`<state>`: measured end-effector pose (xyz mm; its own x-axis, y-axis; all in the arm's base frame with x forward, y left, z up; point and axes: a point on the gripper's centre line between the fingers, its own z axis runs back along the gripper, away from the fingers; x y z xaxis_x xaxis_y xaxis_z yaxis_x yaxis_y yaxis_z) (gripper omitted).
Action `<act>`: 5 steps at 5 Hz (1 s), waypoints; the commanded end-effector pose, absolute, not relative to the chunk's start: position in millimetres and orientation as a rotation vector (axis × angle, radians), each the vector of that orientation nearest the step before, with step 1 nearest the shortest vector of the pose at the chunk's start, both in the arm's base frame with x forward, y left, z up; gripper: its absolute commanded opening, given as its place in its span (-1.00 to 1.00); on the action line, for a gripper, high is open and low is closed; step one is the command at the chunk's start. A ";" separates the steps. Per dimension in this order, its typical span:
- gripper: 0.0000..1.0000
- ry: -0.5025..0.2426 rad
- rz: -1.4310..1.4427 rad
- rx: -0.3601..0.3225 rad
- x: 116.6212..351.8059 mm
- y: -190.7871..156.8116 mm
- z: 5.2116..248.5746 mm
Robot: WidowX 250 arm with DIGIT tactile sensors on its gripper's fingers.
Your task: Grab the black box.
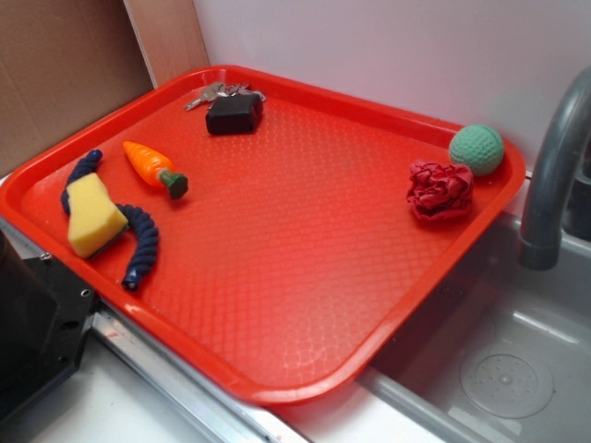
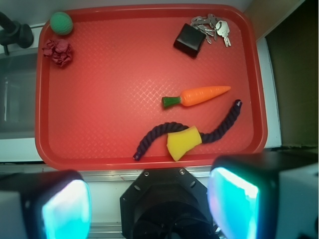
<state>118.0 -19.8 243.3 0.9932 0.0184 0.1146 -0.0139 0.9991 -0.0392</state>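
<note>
The black box is seen lying in a far corner of the red tray, keys attached; the pincer is held apart, well away from it.

WidowX gripper, seen from the wrist

The gripper has two blocky black fingers with glowing cyan-white inner pads, flanking a black, roughly octagonal housing studded with small screws.

The tool fingertips (blurred, glowing) run off the wrist view's bottom edge.
</note>
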 end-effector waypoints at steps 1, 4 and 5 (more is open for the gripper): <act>1.00 -0.115 0.016 -0.038 118.0 -19.8 243.3; 1.00 -0.095 -0.109 0.124 219.0 75.5 184.0; 1.00 -0.180 -0.272 0.087 267.0 100.2 145.3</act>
<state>256.8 97.2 124.3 0.9520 -0.2875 0.1048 0.2817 0.9572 0.0671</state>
